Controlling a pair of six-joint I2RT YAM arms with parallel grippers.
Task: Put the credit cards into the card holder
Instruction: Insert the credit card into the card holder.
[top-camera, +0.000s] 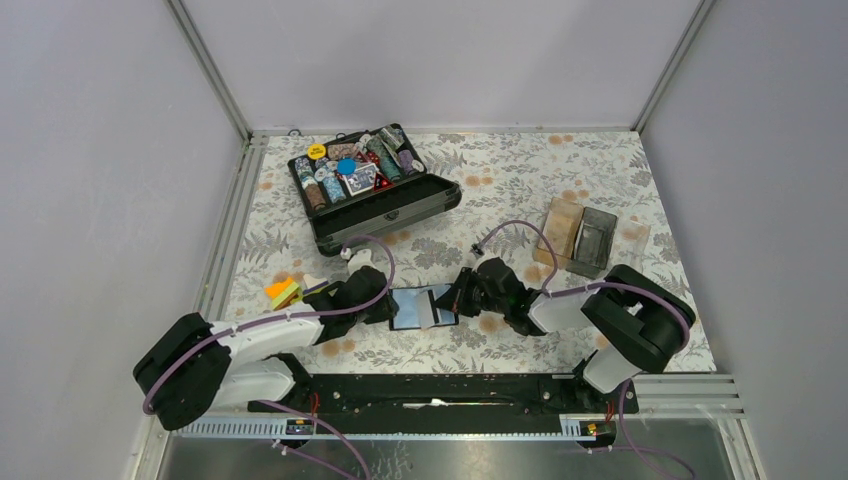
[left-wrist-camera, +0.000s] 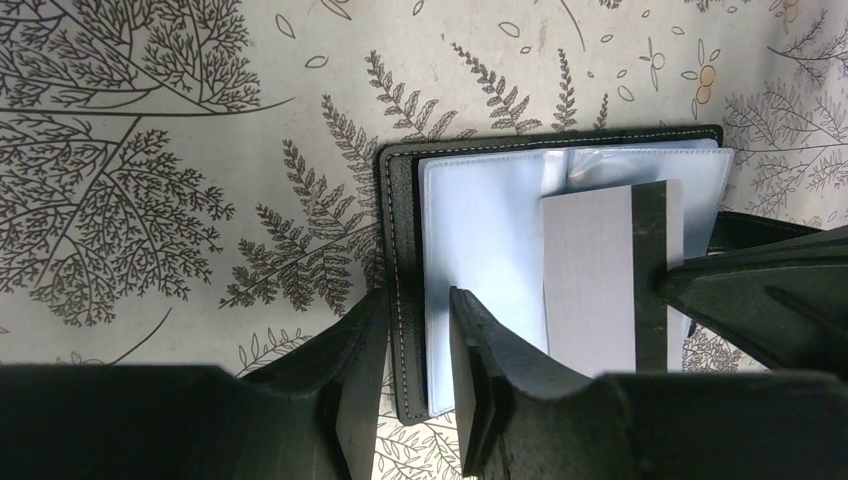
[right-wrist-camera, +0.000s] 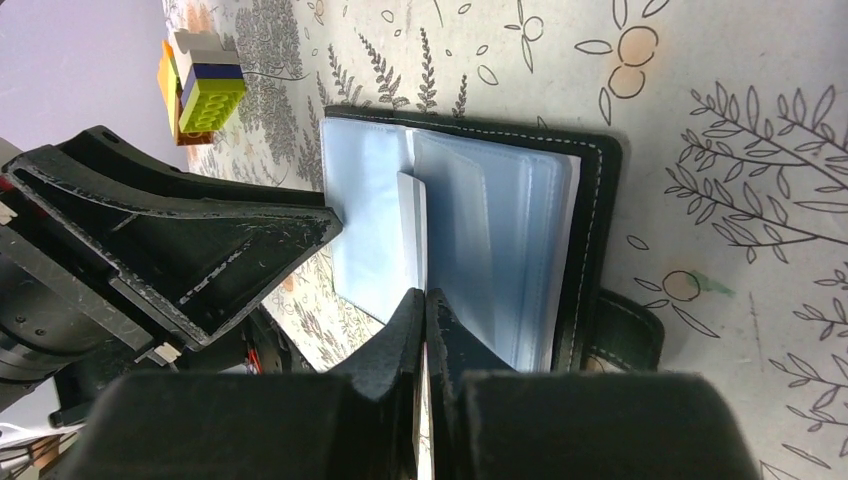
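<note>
The card holder (top-camera: 405, 306) lay open at the near middle of the table (top-camera: 520, 190) between both arms, the right gripper (right-wrist-camera: 425, 310) clenched on a pale, dark-striped credit card (left-wrist-camera: 590, 290) held edgewise along its pockets, while the left gripper (left-wrist-camera: 415, 370) straddled its left edge, grip unclear.

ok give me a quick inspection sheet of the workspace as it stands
surface: fern-print cloth covers the table
job's things: card holder lies open between the arms; a striped card is held over its pockets
clutter: open chip case, toy bricks, wooden block, tray
grippers: left gripper jaws apart, astride the card holder's edge; right gripper shut on the striped card
cables: purple cables loop along both arms
surroundings: plain grey walls
</note>
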